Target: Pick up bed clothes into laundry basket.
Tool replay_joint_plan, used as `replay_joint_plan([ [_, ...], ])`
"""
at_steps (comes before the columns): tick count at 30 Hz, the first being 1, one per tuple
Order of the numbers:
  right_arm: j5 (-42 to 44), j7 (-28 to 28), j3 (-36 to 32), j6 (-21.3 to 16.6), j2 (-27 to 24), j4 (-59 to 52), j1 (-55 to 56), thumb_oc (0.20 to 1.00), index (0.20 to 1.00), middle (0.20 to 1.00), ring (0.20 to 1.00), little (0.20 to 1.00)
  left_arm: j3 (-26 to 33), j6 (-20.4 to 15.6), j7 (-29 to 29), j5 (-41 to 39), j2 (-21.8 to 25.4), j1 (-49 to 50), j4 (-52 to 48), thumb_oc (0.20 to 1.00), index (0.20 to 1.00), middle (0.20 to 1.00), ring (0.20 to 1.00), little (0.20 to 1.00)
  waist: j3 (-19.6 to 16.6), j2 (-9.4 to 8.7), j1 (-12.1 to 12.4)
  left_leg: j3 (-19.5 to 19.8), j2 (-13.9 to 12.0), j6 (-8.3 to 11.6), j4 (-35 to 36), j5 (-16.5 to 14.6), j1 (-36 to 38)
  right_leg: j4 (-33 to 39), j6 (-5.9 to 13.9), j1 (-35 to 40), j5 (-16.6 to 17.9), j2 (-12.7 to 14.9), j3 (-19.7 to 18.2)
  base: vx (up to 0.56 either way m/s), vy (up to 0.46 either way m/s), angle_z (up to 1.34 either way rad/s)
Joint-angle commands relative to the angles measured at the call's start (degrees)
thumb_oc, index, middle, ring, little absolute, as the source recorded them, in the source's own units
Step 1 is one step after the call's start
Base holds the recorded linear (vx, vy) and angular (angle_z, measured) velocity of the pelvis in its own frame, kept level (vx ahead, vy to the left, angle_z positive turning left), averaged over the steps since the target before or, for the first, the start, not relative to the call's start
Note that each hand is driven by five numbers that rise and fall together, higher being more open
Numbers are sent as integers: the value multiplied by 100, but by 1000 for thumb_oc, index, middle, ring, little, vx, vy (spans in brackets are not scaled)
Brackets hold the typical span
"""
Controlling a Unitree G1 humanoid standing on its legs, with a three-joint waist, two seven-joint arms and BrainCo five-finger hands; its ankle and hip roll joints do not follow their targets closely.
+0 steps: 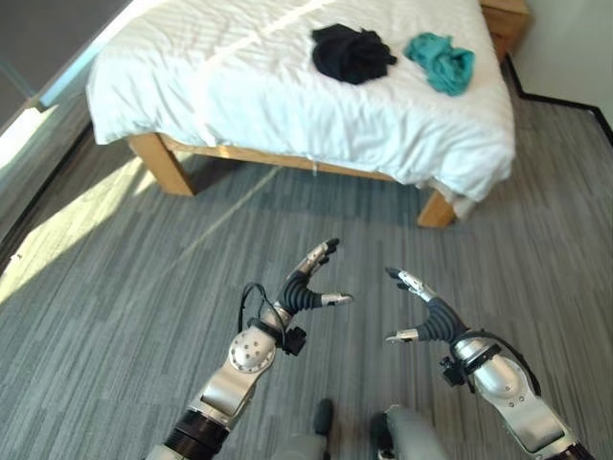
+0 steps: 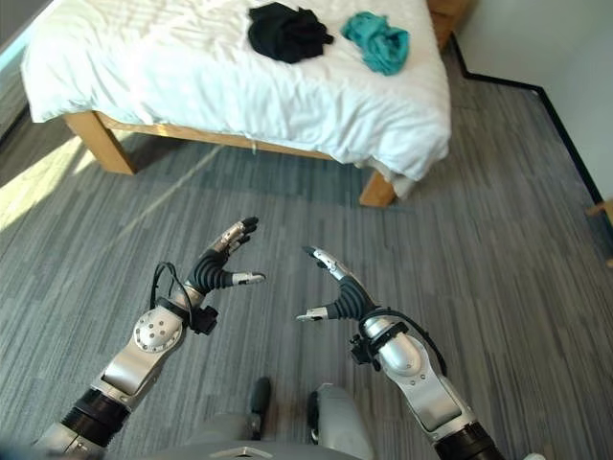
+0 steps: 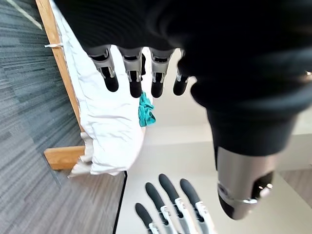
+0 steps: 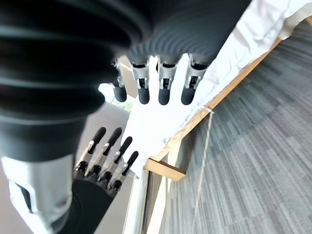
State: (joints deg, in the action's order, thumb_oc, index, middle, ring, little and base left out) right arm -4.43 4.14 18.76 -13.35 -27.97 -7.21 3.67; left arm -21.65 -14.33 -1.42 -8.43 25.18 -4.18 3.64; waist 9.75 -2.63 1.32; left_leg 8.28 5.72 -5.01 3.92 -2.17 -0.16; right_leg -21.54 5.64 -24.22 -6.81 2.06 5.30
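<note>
Left eye view: black garment [image 1: 351, 53] beside teal garment [image 1: 441, 61] on bed [image 1: 239, 96].

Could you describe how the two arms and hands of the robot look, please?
Both arms are silver-grey metal with black bands near the elbows. The left hand and the right hand each have a dark ribbed cover over the back and wrist, with silver fingers ending in dark rounded tips, and a thumb set apart. A round silver disc with small holes sits on the left forearm.
</note>
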Motion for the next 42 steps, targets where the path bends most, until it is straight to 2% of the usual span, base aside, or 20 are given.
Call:
replay_joint_plan([
  [1,117,-140,-272,-236,-32,110,-89,1000,1000,1000,1000,1000,71,-264,-82,-91,49,96,-346,1000,1000,1000,1000,1000,-146,48,-239,165,-334,451,108,-179,646,2261,215,517,1763,-73,284,914,-174,115],
  [2,16,-140,-350,-207,-41,107,35,1000,1000,1000,1000,1000,111,-287,-89,-72,12,34,-298,1000,1000,1000,1000,1000,-179,105,-411,440,-479,489,108,-475,1032,2447,340,136,2077,92,241,842,-196,111],
  [6,23,3,-435,-230,-168,43,325,1000,1000,1000,1000,1000,34,-326,-153,32,-84,64,-270,1000,1000,1000,1000,1000,-346,146,-609,641,-628,544,-209,-352,1433,2378,182,412,2246,59,119,495,-124,108],
  [9,217,92,-376,-240,-218,124,371,1000,1000,1000,1000,1000,-66,-314,-159,41,-184,83,-297,1000,1000,1000,1000,1000,-235,99,-500,140,-536,1082,-2900,618,568,2333,-111,1132,2065,-74,40,511,-229,60],
  [10,251,78,-336,-243,-251,101,285,1000,1000,1000,1000,1000,-92,-291,-146,61,-150,23,-336,1000,1000,1000,1000,1000,-153,8,-372,129,-432,999,-3878,828,40,2390,-224,1378,1920,-109,-22,444,-314,-15],
  [12,213,40,-305,-244,-375,65,113,1000,1000,1000,1000,1000,-166,-309,-159,100,-103,-8,-458,1000,1000,1000,1000,1000,-19,-172,-98,-118,-189,738,-4886,560,-1013,2481,-335,1782,1727,-64,-221,433,-220,-60],
  [14,117,-15,-262,-264,-432,79,-45,1000,1000,1000,1000,1000,-183,-323,-98,146,-121,-67,-524,1000,1000,1000,1000,1000,-26,-225,152,-394,-76,563,-4026,421,-1903,2567,-323,2209,1488,-95,-538,651,-3,-84],
  [16,-73,-109,-262,-281,-464,174,-136,1000,1000,1000,1000,1000,-169,-345,-28,217,-140,-110,-548,1000,1000,1000,1000,1000,-123,-86,359,-547,-141,502,-2589,476,-1967,2633,-267,2464,1301,-267,-738,546,107,-95],
  [17,-92,-126,-254,-287,-471,190,-138,1000,1000,1000,1000,1000,-174,-345,-23,223,-157,-108,-545,1000,1000,1000,1000,1000,-120,-114,403,-598,-128,493,-2411,496,-1837,2622,-263,2486,1270,-231,-789,560,135,-105],
  [18,-343,-230,-310,-260,-498,268,-192,1000,1000,1000,1000,1000,-70,-374,88,296,-145,-85,-644,1000,1000,1000,1000,1000,-197,1,599,-714,-228,546,-1307,952,-1902,2654,-277,2840,1050,-371,-945,536,100,-84],
  [19,-500,-323,-371,-248,-515,255,-188,1000,1000,1000,1000,1000,-11,-379,147,294,-160,-72,-690,1000,1000,1000,1000,1000,-222,15,683,-917,-271,596,-920,1207,-1839,2654,-304,3016,942,-407,-997,504,104,-71],
  [23,-1131,-599,-812,-275,-637,-56,16,1000,1000,1000,1000,1000,236,-357,302,416,-157,118,-852,1000,1000,1000,1000,1000,-407,-35,739,-1203,-271,389,-335,1243,-1409,2464,-281,3303,745,-465,-1097,355,82,-73],
  [24,-1439,-787,-975,-307,-678,-111,44,1000,1000,1000,1000,1000,256,-376,319,380,-143,162,-908,1000,1000,1000,1000,1000,-424,-99,724,-1230,-238,368,-196,1284,-1267,2114,-148,3228,904,-460,-1042,312,72,-70],
  [25,-2021,-1172,-1220,-169,-723,-115,-82,1000,1000,1000,1000,1000,288,-351,389,354,-61,198,-918,1000,1000,1000,1000,1000,-419,-90,647,-1257,-296,316,-41,1208,-970,1161,292,2902,1197,-515,-964,228,35,-60],
  [26,-2028,-1178,-1218,-167,-725,-110,-87,1000,1000,1000,1000,1000,288,-350,388,353,-64,193,-917,1000,1000,1000,1000,1000,-440,-90,650,-1251,-290,316,-7,1172,-956,1142,295,2888,1166,-512,-966,269,30,-73],
  [28,-2505,-1548,-1682,-30,-802,-223,-176,1000,1000,1000,1000,1000,297,-368,419,332,29,193,-979,1000,1000,1000,1000,1000,-420,61,444,-1086,-477,374,108,1038,-622,441,565,2188,1374,-416,-768,243,1,-39],
  [32,-2632,-2143,-2529,379,-1098,-164,-591,1000,1000,1000,1000,1000,199,-392,356,257,131,53,-922,1000,1000,1000,1000,1000,-414,184,140,-874,-696,568,108,700,-396,1473,305,1797,1098,415,-269,226,-103,22],
  [34,-2834,-2259,-3124,457,-1330,-256,-328,1000,1000,1000,1000,1000,289,-403,248,333,171,162,-881,1000,1000,1000,1000,1000,-499,65,38,-807,-643,591,108,540,-271,1802,434,1713,1630,632,-396,241,-185,45],
  [38,-2625,-2114,-3961,660,-1556,-73,164,1000,1000,1000,1000,1000,478,-357,21,330,117,283,-821,1000,1000,1000,1000,1000,-619,-115,-19,-840,-670,661,108,429,-193,2157,435,1892,1744,694,-218,160,-109,87],
  [42,-2366,-2079,-3689,773,-1862,1075,79,1000,1000,1000,1000,1000,433,-303,-23,586,129,267,-557,1000,1000,1000,1000,1000,-762,-177,34,-803,-671,723,108,439,-185,2525,456,2149,1831,718,-13,137,-46,37],
])
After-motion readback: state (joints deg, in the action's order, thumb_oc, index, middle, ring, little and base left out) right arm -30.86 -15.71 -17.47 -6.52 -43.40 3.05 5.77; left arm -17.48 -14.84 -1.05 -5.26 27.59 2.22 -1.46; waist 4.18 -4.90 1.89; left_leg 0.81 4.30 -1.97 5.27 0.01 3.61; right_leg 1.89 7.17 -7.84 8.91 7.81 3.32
